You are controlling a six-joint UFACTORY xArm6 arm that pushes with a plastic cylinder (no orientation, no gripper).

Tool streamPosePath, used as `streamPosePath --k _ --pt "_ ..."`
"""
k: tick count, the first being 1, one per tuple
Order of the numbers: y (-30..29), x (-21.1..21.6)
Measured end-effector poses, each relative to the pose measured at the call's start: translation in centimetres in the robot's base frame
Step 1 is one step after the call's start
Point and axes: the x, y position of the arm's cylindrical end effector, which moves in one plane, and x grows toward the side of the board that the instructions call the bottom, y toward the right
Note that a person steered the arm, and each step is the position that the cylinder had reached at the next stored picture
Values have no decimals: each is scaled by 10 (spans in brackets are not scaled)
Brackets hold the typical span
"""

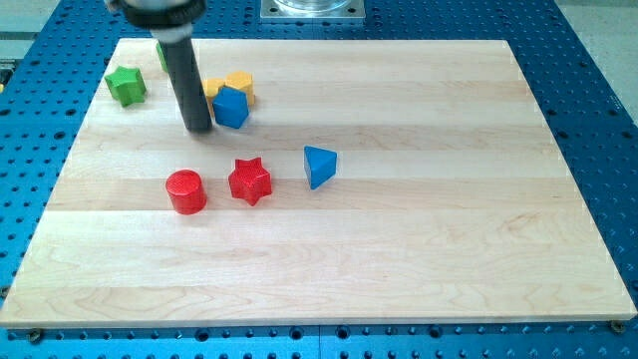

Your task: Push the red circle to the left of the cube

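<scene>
The red circle lies on the wooden board at the view's left of centre. The blue cube sits above it and to the right, touching a yellow block behind it. My tip rests on the board just left of the blue cube, above the red circle and apart from it. The rod rises from the tip toward the view's top.
A red star lies just right of the red circle. A blue triangle lies further right. A green star sits near the top left, with another green block partly hidden behind the rod. The board lies on a blue perforated table.
</scene>
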Motion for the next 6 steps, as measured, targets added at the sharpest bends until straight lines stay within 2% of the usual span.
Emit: streamPosePath --k 1,2,3,4,5,6 --pt "-52 59" --pt "-47 137" --pt "13 118" --pt "28 61" --pt "11 87" --pt "-25 62"
